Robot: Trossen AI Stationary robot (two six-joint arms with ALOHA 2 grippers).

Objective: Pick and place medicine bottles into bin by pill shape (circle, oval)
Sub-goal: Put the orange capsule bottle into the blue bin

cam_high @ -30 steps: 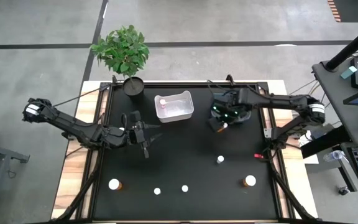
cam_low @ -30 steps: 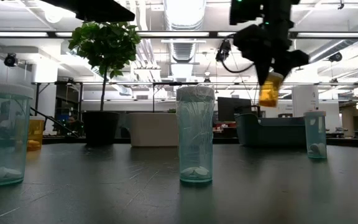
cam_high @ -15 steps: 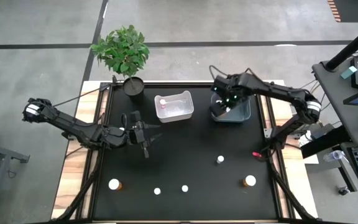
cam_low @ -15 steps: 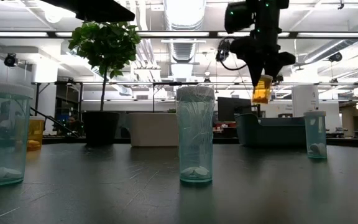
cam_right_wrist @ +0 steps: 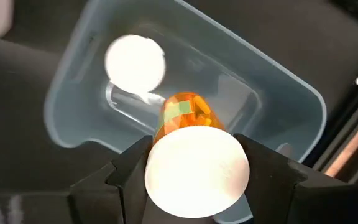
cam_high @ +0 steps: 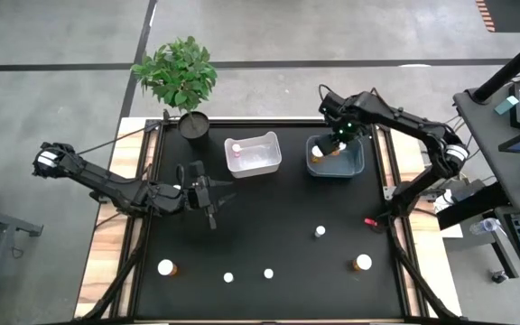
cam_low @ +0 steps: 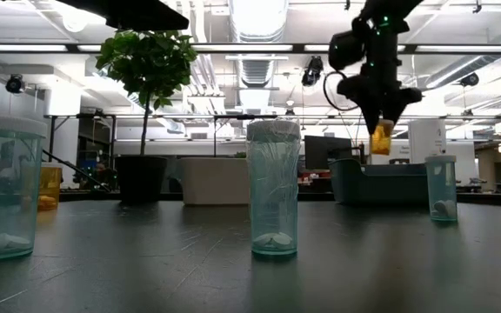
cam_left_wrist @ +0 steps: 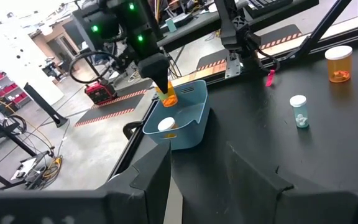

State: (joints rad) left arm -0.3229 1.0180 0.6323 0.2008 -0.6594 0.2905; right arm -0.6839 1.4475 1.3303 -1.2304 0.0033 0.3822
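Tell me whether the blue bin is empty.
Not empty: the blue bin holds one white-capped bottle; the right gripper holds an amber bottle above it.

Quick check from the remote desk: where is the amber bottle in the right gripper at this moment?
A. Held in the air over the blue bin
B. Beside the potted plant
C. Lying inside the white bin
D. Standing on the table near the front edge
A: the right gripper clamps the amber bottle by its white cap, above the blue bin, which already holds one white-capped bottle.
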